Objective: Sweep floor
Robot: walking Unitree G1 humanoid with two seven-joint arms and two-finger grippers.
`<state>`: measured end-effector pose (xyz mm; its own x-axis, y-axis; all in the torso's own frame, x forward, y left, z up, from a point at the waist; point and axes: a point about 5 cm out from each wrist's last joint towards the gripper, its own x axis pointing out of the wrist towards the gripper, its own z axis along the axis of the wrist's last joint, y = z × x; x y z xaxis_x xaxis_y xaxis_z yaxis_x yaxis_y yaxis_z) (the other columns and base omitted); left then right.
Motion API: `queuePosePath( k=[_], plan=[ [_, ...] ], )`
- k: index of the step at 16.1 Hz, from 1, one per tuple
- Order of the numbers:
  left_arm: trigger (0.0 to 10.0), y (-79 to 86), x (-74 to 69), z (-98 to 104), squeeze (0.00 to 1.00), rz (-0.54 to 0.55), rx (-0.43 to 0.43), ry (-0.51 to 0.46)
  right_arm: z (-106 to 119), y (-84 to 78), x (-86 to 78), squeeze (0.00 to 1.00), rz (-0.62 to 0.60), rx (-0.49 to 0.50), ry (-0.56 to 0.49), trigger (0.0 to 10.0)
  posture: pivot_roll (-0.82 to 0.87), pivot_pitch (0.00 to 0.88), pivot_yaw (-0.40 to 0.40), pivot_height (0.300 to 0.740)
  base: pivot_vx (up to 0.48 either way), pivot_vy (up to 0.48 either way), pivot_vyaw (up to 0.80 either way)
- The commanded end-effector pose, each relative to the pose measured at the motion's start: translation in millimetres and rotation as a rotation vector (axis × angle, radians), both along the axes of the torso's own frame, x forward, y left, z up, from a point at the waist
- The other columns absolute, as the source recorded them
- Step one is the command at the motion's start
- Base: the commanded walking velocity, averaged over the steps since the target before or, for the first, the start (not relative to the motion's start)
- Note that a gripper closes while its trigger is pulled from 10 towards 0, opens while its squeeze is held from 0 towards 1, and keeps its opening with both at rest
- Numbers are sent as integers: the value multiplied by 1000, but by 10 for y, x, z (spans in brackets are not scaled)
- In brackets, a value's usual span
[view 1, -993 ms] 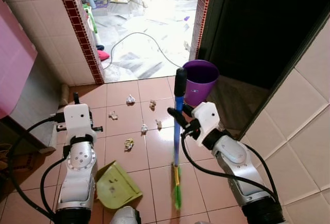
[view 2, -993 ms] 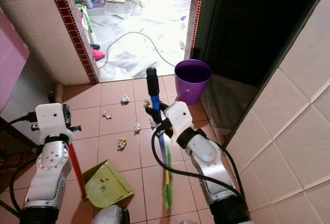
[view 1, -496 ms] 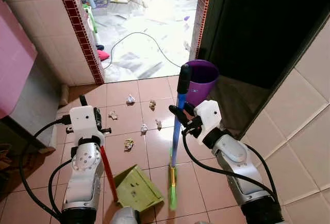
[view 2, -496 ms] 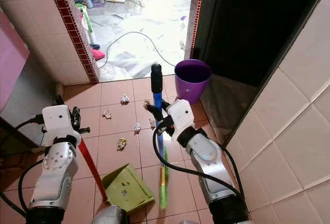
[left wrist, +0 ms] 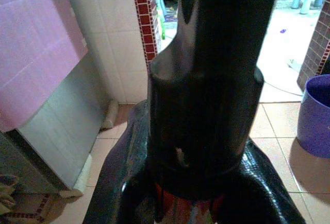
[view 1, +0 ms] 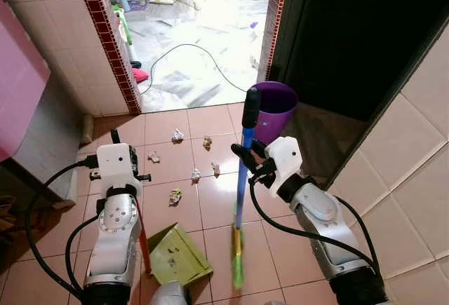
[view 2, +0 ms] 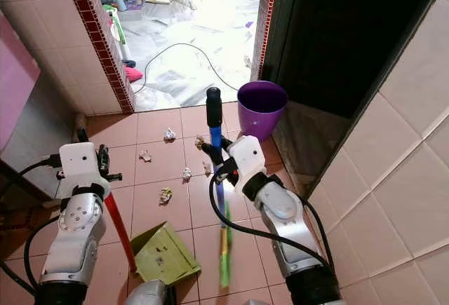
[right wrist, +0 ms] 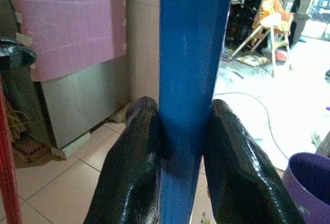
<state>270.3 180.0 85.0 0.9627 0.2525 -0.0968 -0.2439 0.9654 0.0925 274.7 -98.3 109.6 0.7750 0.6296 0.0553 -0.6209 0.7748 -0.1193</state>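
My right gripper (view 1: 247, 167) is shut on the blue broom handle (view 1: 240, 186), just below its black top grip (view 1: 249, 107). In the right wrist view both fingers (right wrist: 129, 167) press against the blue shaft (right wrist: 188, 69). The green bristles (view 1: 237, 266) are blurred, low over the tiles near me. My left gripper (view 2: 102, 160) is shut on the dustpan's red handle (view 2: 118, 221); its black end (left wrist: 211, 80) fills the left wrist view. The green dustpan (view 1: 177, 256) rests on the floor beside the bristles. Several crumpled paper scraps (view 1: 175, 196) lie on the tiles ahead.
A purple bucket (view 1: 275, 109) stands at the dark doorway on the right. A tiled wall runs along the right, and a red-edged tiled pillar (view 1: 105, 31) stands at the left. A black cable (view 1: 189, 49) crosses the bright room beyond. Pink panel (view 1: 17, 80) at left.
The left arm has moved slightly right, bringing the dustpan closer to the broom and its red handle into sight. The broom head has swung slightly and is now blurred.
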Motion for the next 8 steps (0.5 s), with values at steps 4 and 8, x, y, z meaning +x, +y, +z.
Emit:
queuePosePath(
  k=[4, 8],
  plan=[
    [10000, 31, 42, 162, 0, -2, 21, -72, 140, 88, -33, 0, 62, 12, -81, 10000, -109, 0, 22, 740, 0, 0, 570],
    [10000, 21, 51, 161, 0, -13, 34, -67, 148, 74, -23, 0, 65, 11, -85, 10000, -110, 0, 23, 740, 0, 0, 716]
  ],
)
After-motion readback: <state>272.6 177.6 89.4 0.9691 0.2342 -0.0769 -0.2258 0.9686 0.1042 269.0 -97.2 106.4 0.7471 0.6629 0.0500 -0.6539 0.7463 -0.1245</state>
